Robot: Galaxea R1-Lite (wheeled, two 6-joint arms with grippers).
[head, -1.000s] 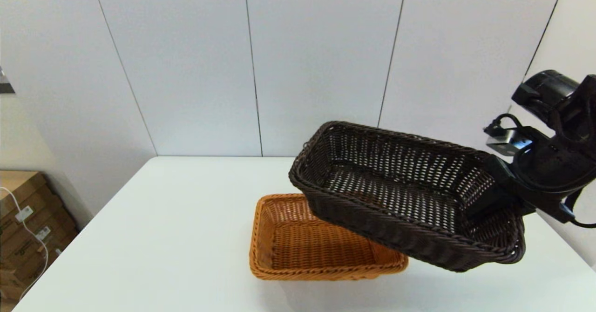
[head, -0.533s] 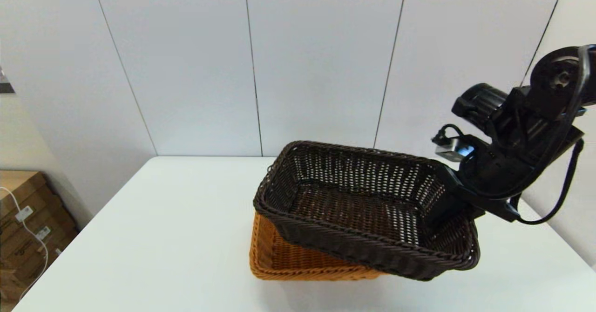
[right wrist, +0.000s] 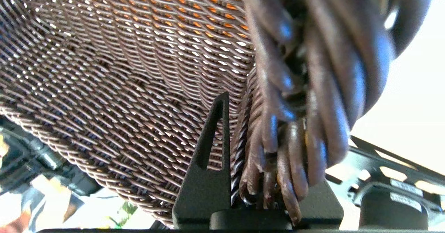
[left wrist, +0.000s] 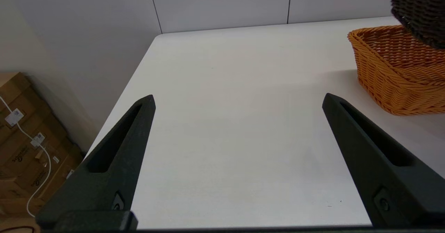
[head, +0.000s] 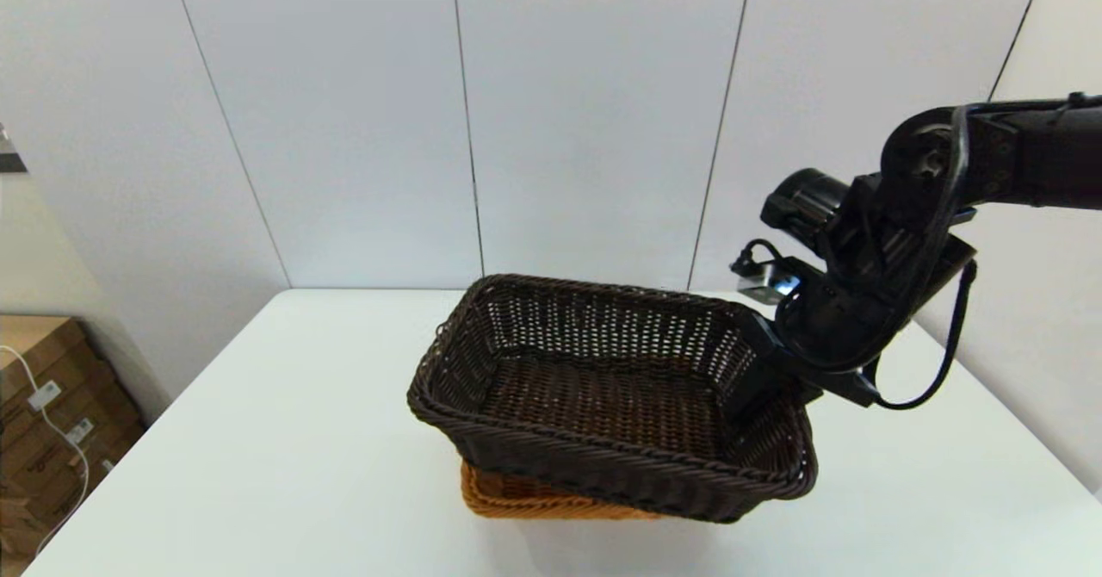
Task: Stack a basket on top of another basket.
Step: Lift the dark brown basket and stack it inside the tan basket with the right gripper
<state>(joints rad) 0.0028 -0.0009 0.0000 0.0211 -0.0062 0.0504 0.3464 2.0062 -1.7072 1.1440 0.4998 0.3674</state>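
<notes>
The dark brown basket [head: 603,396] hangs over the orange-tan basket [head: 534,498] and hides nearly all of it; only an orange front strip shows below. My right gripper [head: 759,381] is shut on the dark basket's right short wall. In the right wrist view one finger [right wrist: 208,156] lies inside the dark weave [right wrist: 121,69], against the braided rim [right wrist: 295,87]. In the left wrist view a corner of the dark basket [left wrist: 420,10] sits just above the orange basket [left wrist: 393,69]; I cannot tell whether they touch. My left gripper [left wrist: 238,99] is open and parked over the table's near left.
The white table [head: 258,439] ends at a pale panelled wall behind the baskets. Cardboard boxes [head: 52,413] with a white cable stand on the floor beyond the table's left edge. The right arm reaches in from the right.
The right arm has carried the dark basket leftward and down, from beside the orange basket to over it. More of the orange basket is now covered.
</notes>
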